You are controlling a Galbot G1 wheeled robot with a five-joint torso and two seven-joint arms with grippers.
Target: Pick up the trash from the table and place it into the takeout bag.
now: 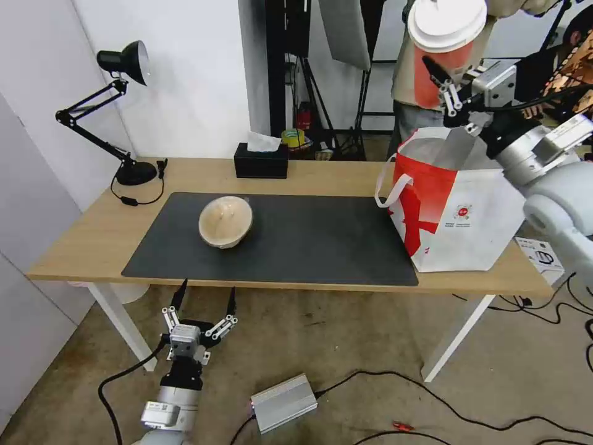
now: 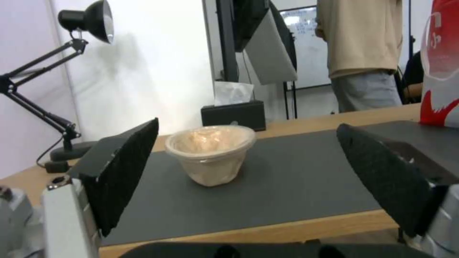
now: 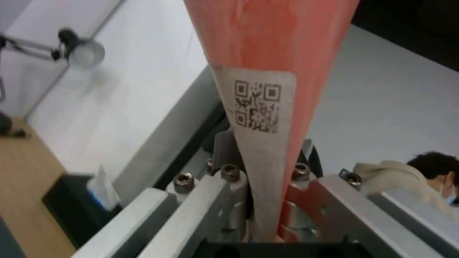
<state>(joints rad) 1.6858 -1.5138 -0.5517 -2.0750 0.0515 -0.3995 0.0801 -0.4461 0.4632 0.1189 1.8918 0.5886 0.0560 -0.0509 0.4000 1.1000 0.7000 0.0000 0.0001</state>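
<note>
My right gripper (image 1: 448,86) is shut on a tall red drink cup (image 1: 441,59) with a white lid, held high above the open mouth of the red-and-white takeout bag (image 1: 460,210). The right wrist view shows the red cup (image 3: 272,43) clamped in the right gripper (image 3: 263,200). The bag stands on the right end of the light-wood table (image 1: 346,176). A beige lidded bowl (image 1: 225,221) sits on the left part of the dark grey mat (image 1: 321,241). My left gripper (image 1: 207,296) hangs open in front of the table's front edge, facing the bowl (image 2: 210,154) between its fingers (image 2: 119,168).
A black desk lamp (image 1: 123,62) stands at the table's back left and a black tissue box (image 1: 260,162) at the back middle. A silver box (image 1: 284,402) and cables lie on the floor. A person stands behind the bag.
</note>
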